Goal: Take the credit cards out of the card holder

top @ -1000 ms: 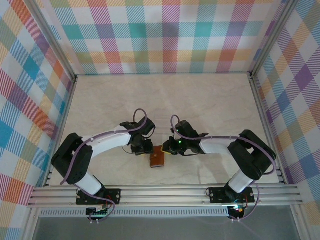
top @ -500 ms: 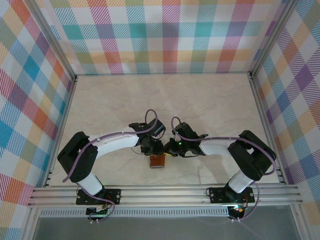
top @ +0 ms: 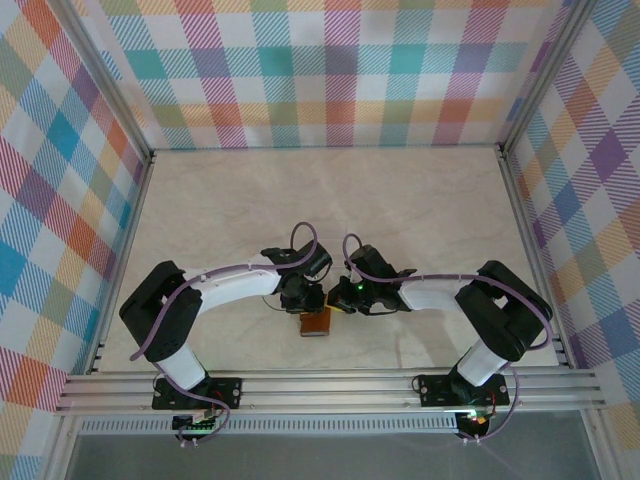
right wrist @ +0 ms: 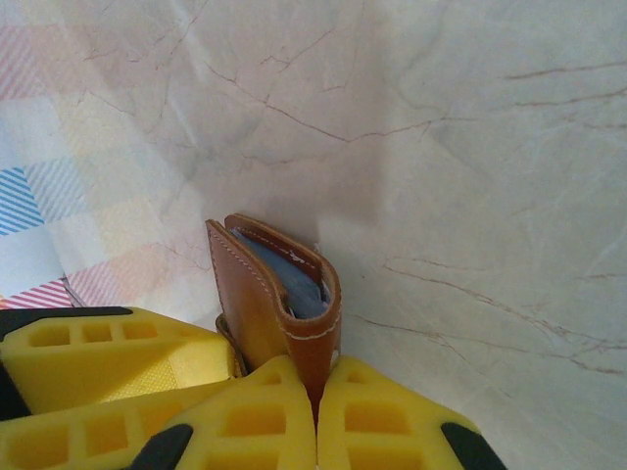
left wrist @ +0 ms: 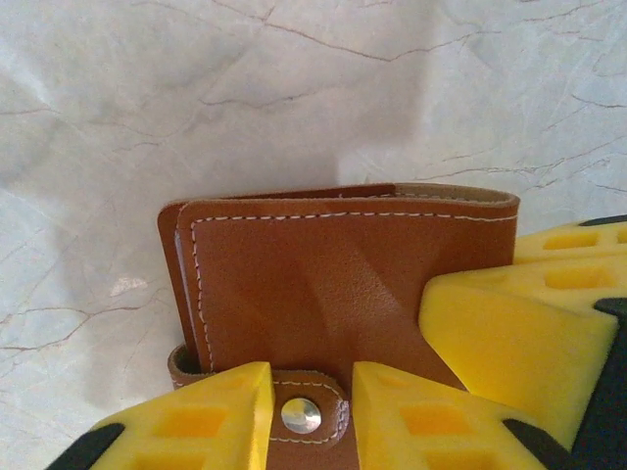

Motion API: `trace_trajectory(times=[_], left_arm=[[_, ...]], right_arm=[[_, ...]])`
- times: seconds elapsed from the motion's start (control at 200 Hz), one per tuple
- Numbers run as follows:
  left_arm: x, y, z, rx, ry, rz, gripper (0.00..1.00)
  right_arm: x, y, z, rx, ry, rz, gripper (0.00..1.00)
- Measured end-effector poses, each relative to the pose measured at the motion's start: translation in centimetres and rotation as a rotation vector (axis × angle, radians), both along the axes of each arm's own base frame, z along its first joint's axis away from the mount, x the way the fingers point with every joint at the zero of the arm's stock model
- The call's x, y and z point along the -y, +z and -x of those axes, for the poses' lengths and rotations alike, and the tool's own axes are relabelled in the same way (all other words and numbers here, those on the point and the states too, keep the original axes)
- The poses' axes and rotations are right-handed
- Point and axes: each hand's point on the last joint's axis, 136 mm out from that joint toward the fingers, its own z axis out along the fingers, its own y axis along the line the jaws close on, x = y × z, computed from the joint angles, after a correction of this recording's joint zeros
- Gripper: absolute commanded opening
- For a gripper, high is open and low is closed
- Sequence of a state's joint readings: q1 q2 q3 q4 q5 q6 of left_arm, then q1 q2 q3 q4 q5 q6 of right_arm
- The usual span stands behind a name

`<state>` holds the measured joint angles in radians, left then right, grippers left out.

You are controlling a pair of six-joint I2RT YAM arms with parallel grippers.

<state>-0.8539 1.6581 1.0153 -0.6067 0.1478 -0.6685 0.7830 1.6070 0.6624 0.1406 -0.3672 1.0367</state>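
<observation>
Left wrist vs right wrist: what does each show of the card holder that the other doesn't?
Left wrist: the flat stitched face of the tan-brown leather folding card holder, plus the silver snap stud on its strap, flanked by the left hand.
Right wrist: the holder end-on, grey-blue lining between the leaves, the right hand shut on its lower edge.
Both: holder folded, on the marbled table.

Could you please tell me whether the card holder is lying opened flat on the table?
No, the card holder is folded shut, its strap tab lying over the cover.
</observation>
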Motion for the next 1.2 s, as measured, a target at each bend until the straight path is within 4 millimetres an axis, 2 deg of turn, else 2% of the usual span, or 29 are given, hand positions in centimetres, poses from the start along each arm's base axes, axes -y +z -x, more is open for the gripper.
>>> trace_trajectory(times=[0.155, 0.42, 0.705, 0.95, 1.125, 1.205], left_arm=[[-0.1, -0.3, 0.2, -0.006, -0.003, -0.006, 0.36], [-0.4, -0.6, 0.1, -0.005, -0.007, -0.023, 0.21], [-0.7, 0.0, 0.1, 0.015, -0.007, -0.033, 0.08], [-2.1, 0.7, 0.2, 0.047, 0.005, -0.063, 0.05], [-3.9, 0.7, 0.4, 0.055, 0.033, -0.074, 0.04], [-4.9, 0.3, 0.5, 0.047, 0.053, -0.080, 0.04]], right_arm=[[0.0, -0.1, 0.1, -0.004, -0.001, 0.003, 0.00], [0.1, -0.2, 0.0, -0.002, -0.005, 0.010, 0.00], [0.2, -0.2, 0.0, 0.003, -0.003, 0.027, 0.00], [0.7, 0.1, -0.4, 0.031, 0.015, 0.091, 0.00], [1.2, 0.2, -0.4, 0.044, 0.041, 0.154, 0.00], [1.4, 0.4, -0.5, 0.048, 0.054, 0.180, 0.05]])
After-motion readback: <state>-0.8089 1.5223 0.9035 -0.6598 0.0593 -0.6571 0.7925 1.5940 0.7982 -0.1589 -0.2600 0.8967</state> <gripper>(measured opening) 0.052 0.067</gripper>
